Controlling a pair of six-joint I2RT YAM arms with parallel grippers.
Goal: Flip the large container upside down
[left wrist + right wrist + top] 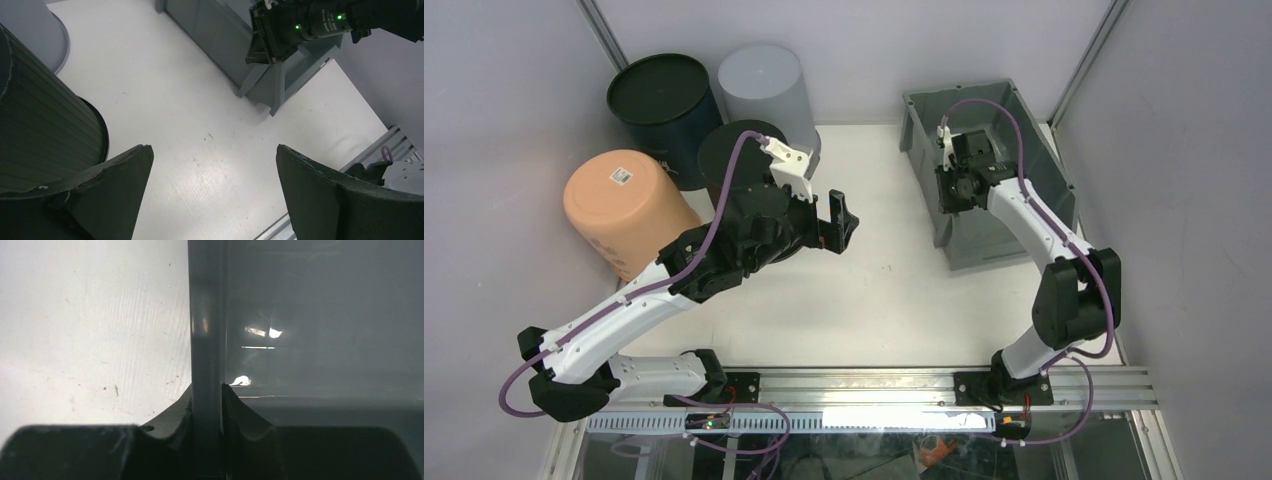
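Note:
The large container is a grey rectangular bin standing open side up at the back right of the table. My right gripper is at its left long wall. In the right wrist view the right gripper is shut on that wall's rim, one finger outside over the table and one inside the bin. My left gripper hovers over the table's middle, well left of the bin. In the left wrist view the left gripper is open and holds nothing, with the large container ahead of it.
An orange bucket lies bottom up at the left. Behind it stand a dark bucket, a pale grey bucket and a dark ribbed bucket close under my left arm. Walls enclose three sides; a metal rail runs along the near edge.

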